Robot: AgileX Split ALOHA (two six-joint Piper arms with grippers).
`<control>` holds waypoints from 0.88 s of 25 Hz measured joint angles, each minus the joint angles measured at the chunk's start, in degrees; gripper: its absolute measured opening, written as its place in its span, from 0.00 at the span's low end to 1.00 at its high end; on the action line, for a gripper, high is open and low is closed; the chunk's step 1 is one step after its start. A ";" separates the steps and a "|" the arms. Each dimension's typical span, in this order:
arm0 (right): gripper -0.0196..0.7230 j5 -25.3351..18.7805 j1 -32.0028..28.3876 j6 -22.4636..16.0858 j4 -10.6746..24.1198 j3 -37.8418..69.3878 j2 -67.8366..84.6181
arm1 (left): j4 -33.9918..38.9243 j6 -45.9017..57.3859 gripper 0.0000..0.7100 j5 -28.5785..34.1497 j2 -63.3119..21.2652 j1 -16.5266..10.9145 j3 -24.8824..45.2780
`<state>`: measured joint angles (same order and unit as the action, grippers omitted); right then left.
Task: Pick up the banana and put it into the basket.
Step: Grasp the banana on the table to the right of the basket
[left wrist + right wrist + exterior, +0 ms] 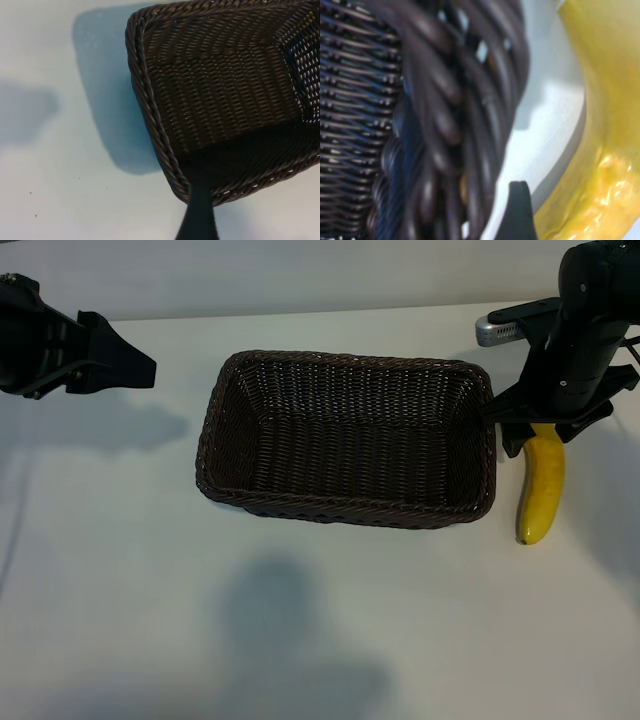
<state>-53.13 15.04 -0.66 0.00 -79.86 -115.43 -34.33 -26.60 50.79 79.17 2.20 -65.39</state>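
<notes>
1. The banana [541, 490] lies on the white table [120, 570] at the right of the exterior view, just beside the short right wall of the basket [345, 502].
2. The right gripper [543, 433] points down over the banana's upper end, jaws spread wide, holding nothing; the fruit's top sits between them.
3. The left gripper [120, 362] hangs at the upper left, jaws wide, empty, apart from the basket.

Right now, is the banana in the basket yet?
Not yet. The banana lies on the table beside the basket, which has nothing in it. The right gripper is low over the banana's far end, jaws open, not gripping. Grabbing, lifting and dropping it in are left. The left gripper waits off to the side, open.
</notes>
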 joint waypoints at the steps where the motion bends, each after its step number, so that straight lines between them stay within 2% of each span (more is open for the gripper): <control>1: 0.84 0.18 0.00 -0.04 0.00 0.00 0.00 | 0.00 0.00 0.86 0.00 0.00 0.00 0.00; 18: 0.84 -0.19 0.00 -1.09 1.25 0.00 -2.43 | 0.00 0.05 0.86 0.00 0.00 0.00 0.00; 22: 0.83 -0.57 0.00 -1.22 0.00 0.00 -2.82 | 0.00 0.05 0.86 0.00 0.00 -0.04 0.00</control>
<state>-53.70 15.04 -1.88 0.00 -79.86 -118.25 -34.33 -26.55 50.79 79.17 2.16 -65.39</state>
